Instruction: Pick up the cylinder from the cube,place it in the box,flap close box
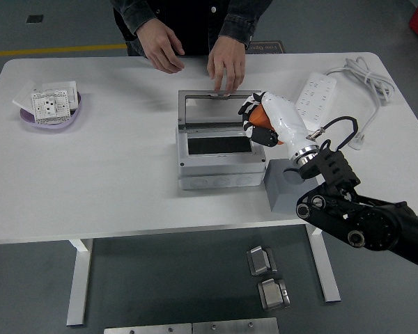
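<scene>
Orange cylinder: held in the curled fingers of the right hand, which has a white back and black fingers, above the right rim of the grey rectangular plastic box. Only part of the cylinder shows between the fingers.

Box: stands at the middle of the white table. Its clear hinged flap lid is raised upright at the far side, leaving the dark interior exposed.

Grey cube: sits just beside the box on its right, at the near corner (partly hidden behind the right arm's black forearm).

Person: stands at the far edge. One hand rests its fingertips on the top edge of the lid; the other hand hovers over the table nearby.

Other items: a purple round dish holding white socket parts is at the far left; a white power strip with its cable lies at the far right.
</scene>
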Robot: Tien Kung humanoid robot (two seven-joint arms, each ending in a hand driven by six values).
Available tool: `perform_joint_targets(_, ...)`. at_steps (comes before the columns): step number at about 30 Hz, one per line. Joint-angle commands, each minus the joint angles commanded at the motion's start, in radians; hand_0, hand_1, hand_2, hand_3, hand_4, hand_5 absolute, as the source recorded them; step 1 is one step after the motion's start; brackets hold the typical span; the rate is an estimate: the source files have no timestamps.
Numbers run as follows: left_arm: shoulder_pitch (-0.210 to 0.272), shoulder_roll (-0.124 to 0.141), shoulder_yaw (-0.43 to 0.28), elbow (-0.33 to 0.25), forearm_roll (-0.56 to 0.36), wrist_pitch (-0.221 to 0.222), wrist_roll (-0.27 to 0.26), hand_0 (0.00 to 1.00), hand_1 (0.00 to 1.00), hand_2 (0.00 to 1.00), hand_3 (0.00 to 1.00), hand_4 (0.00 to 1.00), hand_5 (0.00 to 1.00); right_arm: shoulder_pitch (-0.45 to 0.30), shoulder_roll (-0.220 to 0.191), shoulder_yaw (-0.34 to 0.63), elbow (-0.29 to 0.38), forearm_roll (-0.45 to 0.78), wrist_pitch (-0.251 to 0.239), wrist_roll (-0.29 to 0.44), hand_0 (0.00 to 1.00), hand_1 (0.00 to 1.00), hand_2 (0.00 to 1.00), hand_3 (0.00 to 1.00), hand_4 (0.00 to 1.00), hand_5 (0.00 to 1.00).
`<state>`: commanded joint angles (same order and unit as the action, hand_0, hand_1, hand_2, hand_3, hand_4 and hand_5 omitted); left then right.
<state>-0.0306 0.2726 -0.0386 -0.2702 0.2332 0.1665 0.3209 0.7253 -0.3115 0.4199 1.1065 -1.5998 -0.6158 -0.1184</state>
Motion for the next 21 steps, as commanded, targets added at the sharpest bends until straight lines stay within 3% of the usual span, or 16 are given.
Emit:
perform_joint_targets(5, -0.001, -0.002, 0.01, 0.0, -0.007, -0.001, 0.001, 0.689, 0.671, 0.585, 0.668, 0.651, 0.337, 0.065, 0.038, -0.084, -0.06, -0.041, 0.041, -0.028, 0.002, 0.092, 0.205, 0.217, 0.002, 0.002)
perform_joint_targets(12, -0.004, -0.002, 0.018, 0.001, -0.013, -0.001, 0.001, 0.688, 0.671, 0.586, 0.668, 0.65, 0.337, 0.122, 0.061, -0.141, -0.075, -0.022, 0.062, -0.035, 0.002, 0.101, 0.214, 0.22, 0.002, 0.002)
perform_joint_targets(17, -0.006, -0.001, 0.026, 0.001, -0.017, 0.0, 0.001, 0.689, 0.671, 0.587, 0.667, 0.65, 0.338, 0.16, 0.076, -0.196, -0.093, 0.06, 0.06, 0.01, 0.002, 0.119, 0.218, 0.225, 0.002, 0.002)
perform_joint_targets(21, -0.009, 0.0, 0.032, 0.001, -0.02, 0.0, 0.0, 0.689, 0.672, 0.587, 0.668, 0.65, 0.34, 0.189, 0.091, -0.25, -0.12, 0.148, 0.084, 0.074, 0.002, 0.12, 0.221, 0.226, 0.002, 0.002)
